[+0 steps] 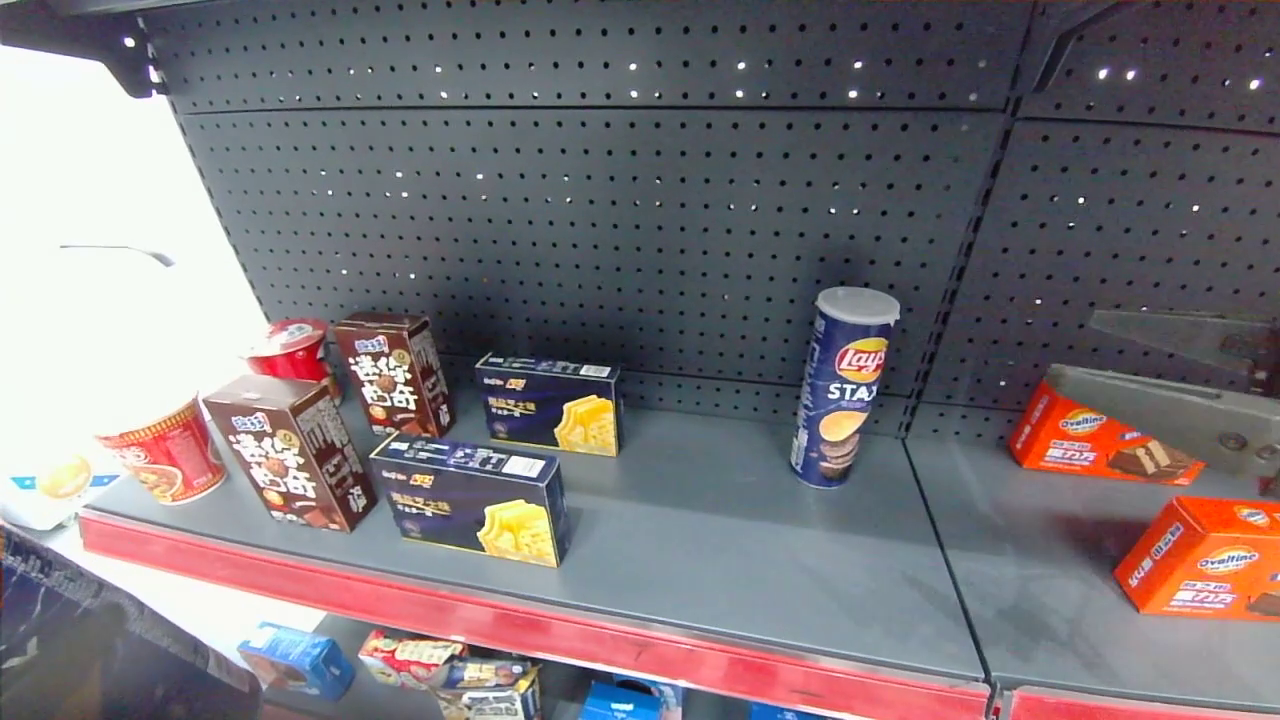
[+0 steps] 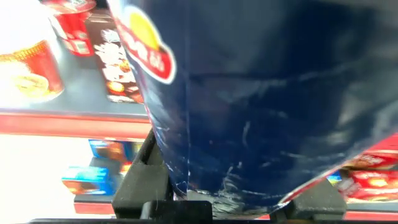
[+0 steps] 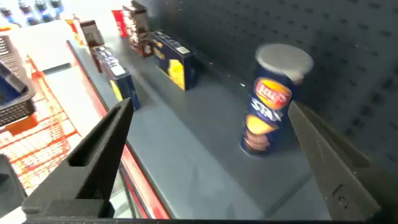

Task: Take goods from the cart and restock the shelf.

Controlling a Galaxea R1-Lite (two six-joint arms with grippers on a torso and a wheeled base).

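- Running across the front: grey metal shelf [image 1: 720, 540] with a red lip.
- Clamped between the fingers [image 2: 140, 180] of the left gripper [image 2: 227, 196]: dark blue crisp bag [image 2: 261, 93], held before the shelf's left end.
- Standing upright mid-shelf, near the black pegboard [image 1: 600, 200]: blue tube with a clear plastic lid [image 1: 843, 390].
- Hovering to its right, apart: right gripper [image 3: 210, 107], fingers spread wide, empty.
- Lying near that: two orange cardboard boxes [image 1: 1195, 555].

chip can [image 1: 843, 388]: upright, lidded, on shelf [image 1: 700, 540] | chip bag [image 2: 261, 106]: in left jaws
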